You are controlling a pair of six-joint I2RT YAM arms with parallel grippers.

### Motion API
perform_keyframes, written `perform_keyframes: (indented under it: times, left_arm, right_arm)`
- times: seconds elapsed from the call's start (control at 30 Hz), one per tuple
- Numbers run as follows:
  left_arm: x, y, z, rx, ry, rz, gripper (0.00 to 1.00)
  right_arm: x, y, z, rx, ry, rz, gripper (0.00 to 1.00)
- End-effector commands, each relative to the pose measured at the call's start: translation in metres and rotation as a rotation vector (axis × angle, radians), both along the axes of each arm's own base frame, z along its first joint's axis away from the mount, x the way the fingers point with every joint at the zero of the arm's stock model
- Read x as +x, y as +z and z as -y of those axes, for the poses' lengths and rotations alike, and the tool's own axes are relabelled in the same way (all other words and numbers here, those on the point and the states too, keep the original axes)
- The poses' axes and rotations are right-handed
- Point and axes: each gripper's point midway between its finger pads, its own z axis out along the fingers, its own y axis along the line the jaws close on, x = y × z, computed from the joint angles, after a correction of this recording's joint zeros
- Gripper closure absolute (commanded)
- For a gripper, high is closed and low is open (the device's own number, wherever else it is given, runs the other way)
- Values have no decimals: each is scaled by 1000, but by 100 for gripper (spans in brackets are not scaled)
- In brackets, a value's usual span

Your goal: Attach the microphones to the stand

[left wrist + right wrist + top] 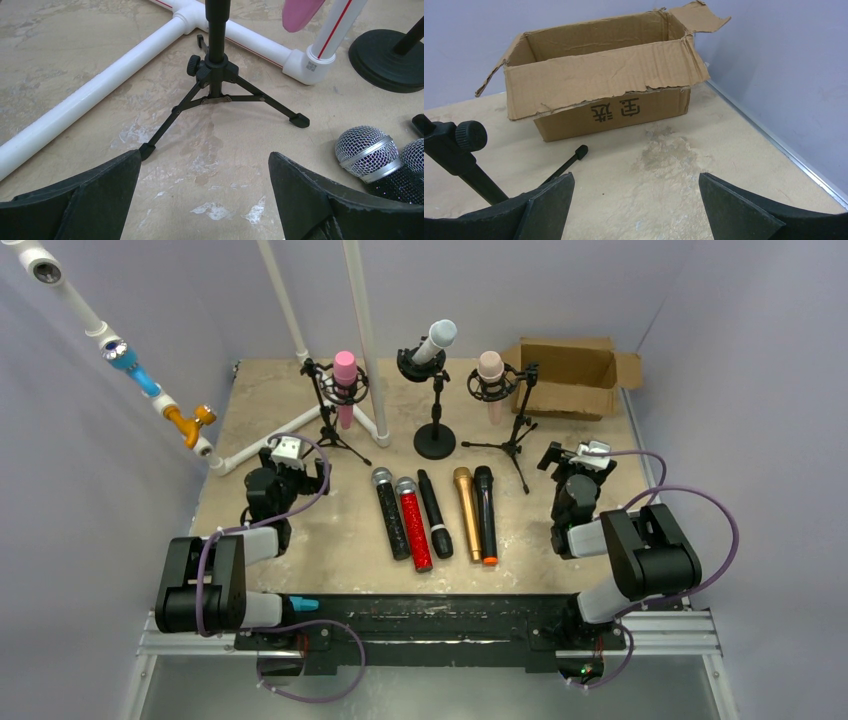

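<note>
Three stands hold microphones at the back: a pink microphone in the left tripod stand, a white one on the round-base stand, and a peach one in the right tripod stand. Several microphones lie side by side mid-table: black glitter, red glitter, black, gold and black with an orange end. My left gripper is open and empty, low before the left tripod. My right gripper is open and empty, facing the box.
An open cardboard box stands at the back right. White PVC pipes lie and rise at the back left. A tripod leg lies just left of my right fingers. Two mesh microphone heads lie right of my left fingers.
</note>
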Motion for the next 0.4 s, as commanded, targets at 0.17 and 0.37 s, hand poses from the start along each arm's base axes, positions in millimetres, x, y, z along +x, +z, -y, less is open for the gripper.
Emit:
perform_keyframes:
  times: [0.17, 0.37]
  left_arm:
    - [8, 19, -3, 19, 3, 73, 0]
    - [8, 21, -2, 20, 3, 79, 0]
  right_arm:
    - [0, 14, -1, 8, 10, 48, 1]
    - [1, 14, -1, 8, 10, 48, 1]
